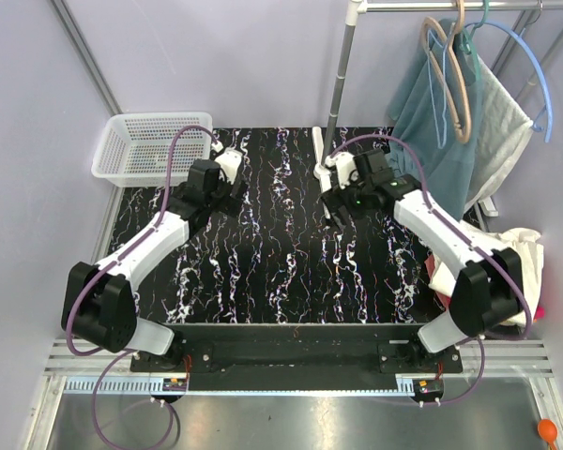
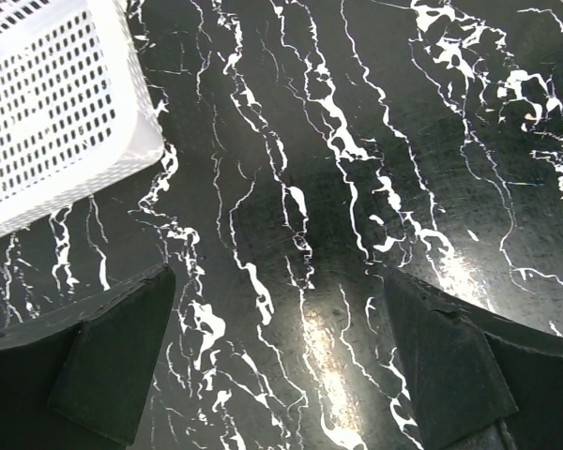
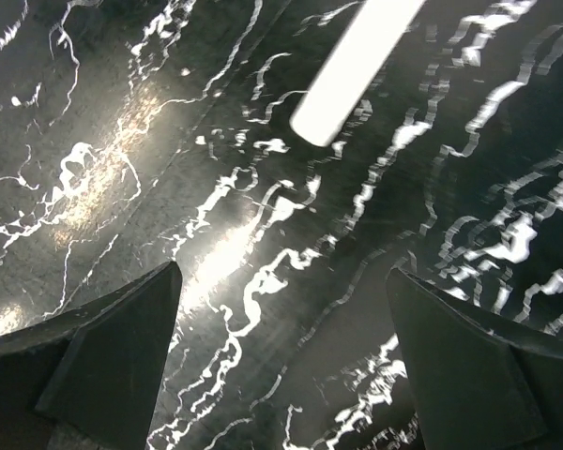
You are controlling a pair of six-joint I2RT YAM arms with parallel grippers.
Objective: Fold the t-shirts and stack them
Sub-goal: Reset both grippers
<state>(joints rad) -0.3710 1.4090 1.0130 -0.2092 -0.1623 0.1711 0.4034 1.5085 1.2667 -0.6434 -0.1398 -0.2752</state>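
The t-shirts (image 1: 524, 251) lie as a crumpled cream heap with a bit of pink fabric in it, at the table's right edge, partly hidden behind my right arm. My left gripper (image 1: 227, 171) hovers over the back left of the black marbled table (image 1: 281, 262), open and empty; the left wrist view shows the left gripper (image 2: 277, 361) with only bare tabletop between its fingers. My right gripper (image 1: 336, 183) hangs over the back middle, also open and empty. In the right wrist view, the right gripper (image 3: 281, 352) frames bare tabletop. Neither gripper is near the heap.
A white mesh basket (image 1: 150, 145) stands at the back left corner, just beside the left gripper, and the basket (image 2: 56, 103) shows in its wrist view too. A clothes rack pole (image 1: 338, 89) with a white foot (image 3: 357, 66) stands at the back. A teal garment (image 1: 441, 131) hangs on hangers at back right.
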